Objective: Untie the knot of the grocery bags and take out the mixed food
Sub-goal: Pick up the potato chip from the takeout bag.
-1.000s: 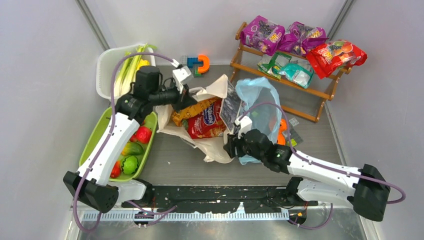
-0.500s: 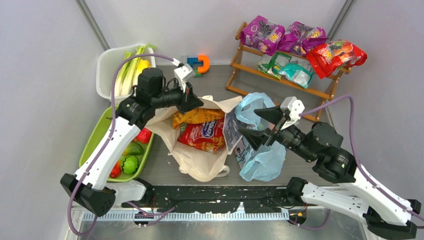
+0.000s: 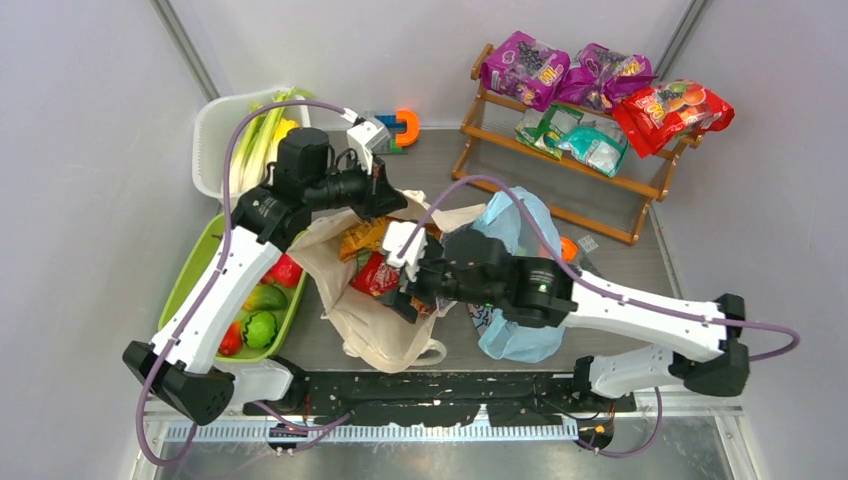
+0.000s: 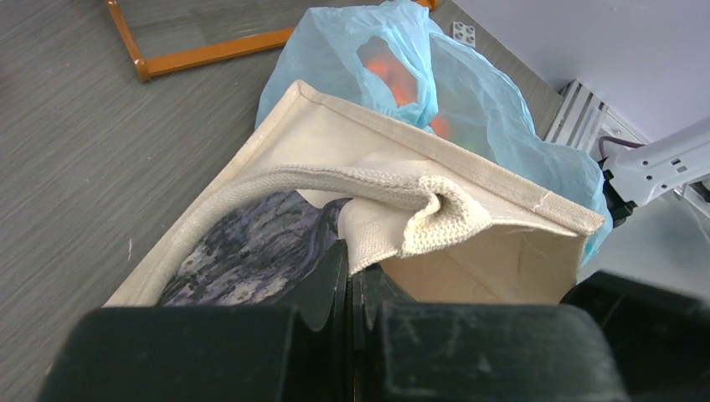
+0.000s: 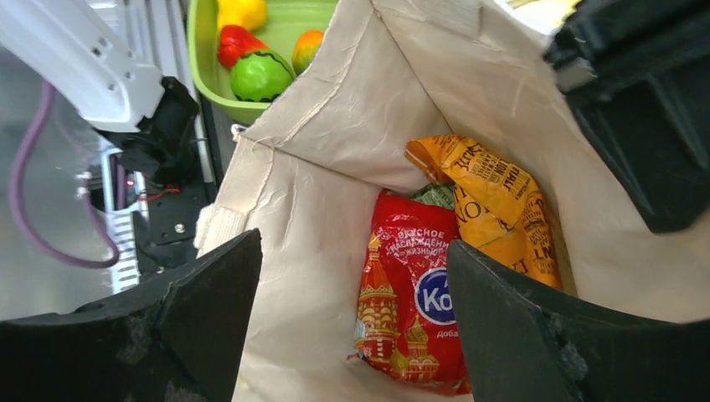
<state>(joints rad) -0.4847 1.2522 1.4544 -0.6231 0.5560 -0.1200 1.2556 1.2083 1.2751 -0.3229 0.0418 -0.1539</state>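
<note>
The cream canvas tote [image 3: 345, 300] with a dark grey printed panel is seen lying on the grey table [image 3: 620, 260] between the two arms, its mouth spread wide. The thin light-blue plastic bag [image 3: 515, 335] is pressed against its right side. Inside the tote, a red crinkly snack packet [image 5: 410, 310] is laid flat on the bottom, with an orange crinkly packet [image 5: 494, 201] leaning beside and partly over it. The tote's upper rim and woven handle [image 4: 419, 213] are pinched between the clenched fingers of the left gripper [image 4: 350, 268], so that the fabric is bunched at the jaws. The right gripper [image 5: 353, 243] is poised over the tote's mouth with its fingers spread wide — nothing is grasped between them. Orange shapes are visible through the film of the blue bag [image 4: 469, 109]; whether its handles are tied cannot be told. To the left, small red, green and yellow fruits [image 3: 262, 325] are held in a green tray [image 3: 195, 275], and long green-white stalks [image 3: 255, 140] are stood in a white tub [image 3: 208, 130] behind it.
</note>
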